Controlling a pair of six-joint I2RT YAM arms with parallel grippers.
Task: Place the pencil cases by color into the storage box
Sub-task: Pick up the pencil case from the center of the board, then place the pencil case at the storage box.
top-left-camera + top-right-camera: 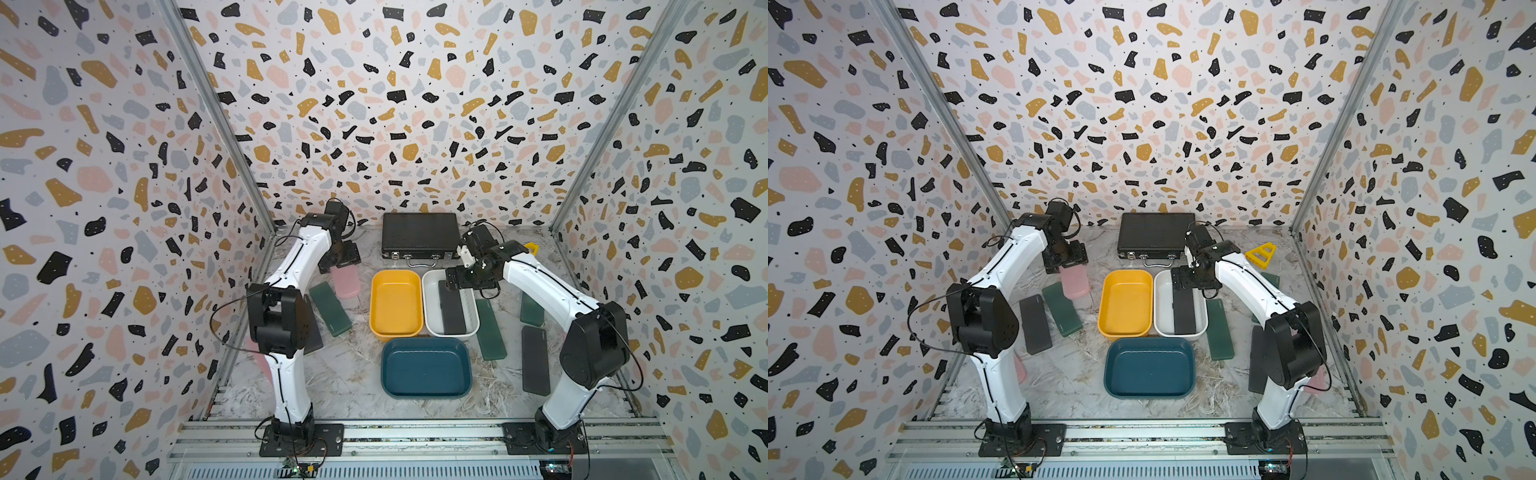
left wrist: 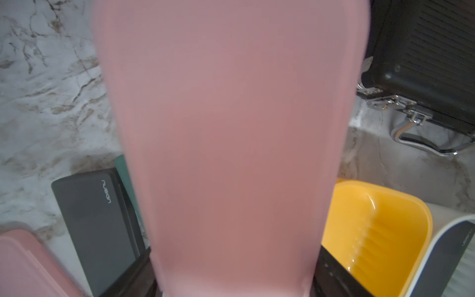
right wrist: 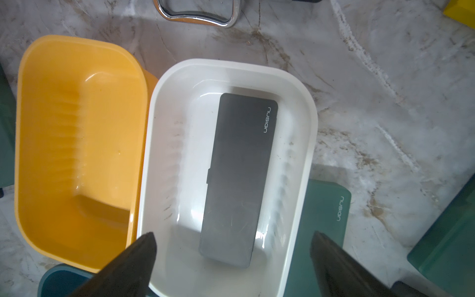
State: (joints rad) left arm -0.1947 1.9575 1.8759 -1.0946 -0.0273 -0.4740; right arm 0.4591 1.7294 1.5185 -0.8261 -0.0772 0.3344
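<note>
The pink pencil case (image 2: 231, 141) was clamped in the left gripper (image 1: 343, 266); the right gripper (image 3: 232, 234) gaped over a black pencil case (image 3: 236, 174) in the white tub (image 3: 308, 102).

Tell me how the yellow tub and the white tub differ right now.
The yellow tub is empty; the white tub holds a black pencil case. The open right gripper hovers over the white tub, not the yellow tub. Both are rounded oblong tubs of similar size, side by side.
</note>
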